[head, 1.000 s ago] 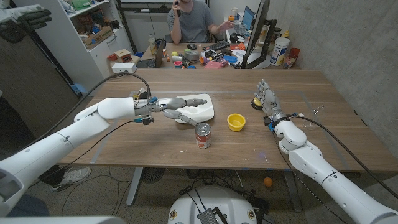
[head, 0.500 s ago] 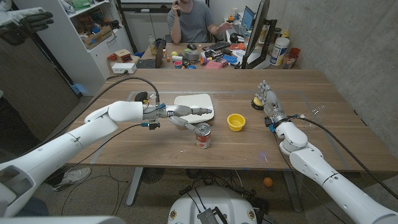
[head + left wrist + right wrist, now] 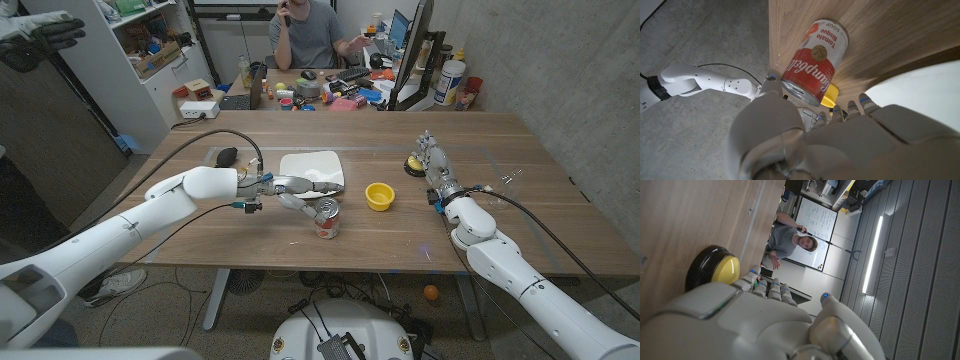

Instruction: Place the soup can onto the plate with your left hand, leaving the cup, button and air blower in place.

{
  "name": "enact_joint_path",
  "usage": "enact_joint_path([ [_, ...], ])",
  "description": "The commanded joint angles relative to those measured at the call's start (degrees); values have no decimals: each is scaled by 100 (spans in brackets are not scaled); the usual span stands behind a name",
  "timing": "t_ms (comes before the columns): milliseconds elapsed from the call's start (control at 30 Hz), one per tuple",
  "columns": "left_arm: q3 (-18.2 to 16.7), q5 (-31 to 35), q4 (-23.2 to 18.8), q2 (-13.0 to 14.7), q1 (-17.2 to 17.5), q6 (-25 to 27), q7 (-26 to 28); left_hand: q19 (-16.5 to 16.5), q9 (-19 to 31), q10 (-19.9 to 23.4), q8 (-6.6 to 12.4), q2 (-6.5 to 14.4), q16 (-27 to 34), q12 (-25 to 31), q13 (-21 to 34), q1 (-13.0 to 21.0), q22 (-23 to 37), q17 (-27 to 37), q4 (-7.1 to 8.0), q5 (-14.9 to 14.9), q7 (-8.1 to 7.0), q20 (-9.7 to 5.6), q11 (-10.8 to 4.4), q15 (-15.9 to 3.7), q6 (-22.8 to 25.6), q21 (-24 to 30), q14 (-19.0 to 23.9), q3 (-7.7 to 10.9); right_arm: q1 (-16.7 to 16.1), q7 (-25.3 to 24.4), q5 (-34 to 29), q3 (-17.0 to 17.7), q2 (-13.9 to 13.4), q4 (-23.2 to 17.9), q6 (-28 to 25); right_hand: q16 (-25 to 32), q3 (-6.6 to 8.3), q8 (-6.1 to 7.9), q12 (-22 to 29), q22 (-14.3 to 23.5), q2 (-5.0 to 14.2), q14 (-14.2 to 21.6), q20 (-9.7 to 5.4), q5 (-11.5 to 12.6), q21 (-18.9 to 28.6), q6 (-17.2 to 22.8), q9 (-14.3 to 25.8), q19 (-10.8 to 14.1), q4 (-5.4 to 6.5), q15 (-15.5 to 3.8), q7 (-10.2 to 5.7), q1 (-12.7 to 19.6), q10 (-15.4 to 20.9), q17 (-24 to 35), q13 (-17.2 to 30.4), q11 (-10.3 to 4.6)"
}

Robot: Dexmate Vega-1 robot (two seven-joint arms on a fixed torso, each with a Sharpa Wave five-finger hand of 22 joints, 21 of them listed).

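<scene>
The wooden worktop (image 3: 520, 215) is a dark brown plank surface. Near its middle a white square plate (image 3: 311, 168) lies flat. A red and white Campbell's tomato bisque soup can (image 3: 326, 218) stands upright toward the near edge, just in front of the plate. A small yellow cup (image 3: 379, 196) sits beside the can, on the side toward the right edge. Further toward the right edge sits a yellow button on a black base (image 3: 411, 165). Toward the left edge, a black air blower (image 3: 227, 156) lies on the wood beside a black cable.
</scene>
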Motion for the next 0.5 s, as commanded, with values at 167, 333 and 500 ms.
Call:
enact_joint_path([
  [167,335,-169,546,-424,37,-461,-23,149,30,-2316,31,-78,152,205,14,333,-58,-44,-76,-70,19,-342,-60,-283,-3220,346,-1451,-58,-58,-22,14,26,-68,-132,-70,22,44,41,35,29,248,9,-71,-30,11,2,23,-19,-5,53,30,-76,-4,19,13,56],
  [333,509,-346,764,-567,-28,-482,-291,574,52,-2156,69,-124,184,253,3,488,-95,-57,-99,-88,29,-341,-28,-296,-3174,458,-1094,-80,-105,-76,-8,46,-107,-231,-104,26,45,40,35,29,244,26,-45,-34,-1,-3,23,-45,-8,71,31,-77,-2,18,13,49],
  [500,583,-565,912,-659,-38,-493,-448,1706,70,-1628,189,-245,207,386,-26,851,-143,-77,-104,-155,129,-335,1,-386,-3003,734,-280,-144,-149,-139,-36,69,-146,-335,-145,25,44,39,31,28,242,26,-25,-37,-8,-6,23,-60,-7,89,31,-81,-10,18,13,61],
])
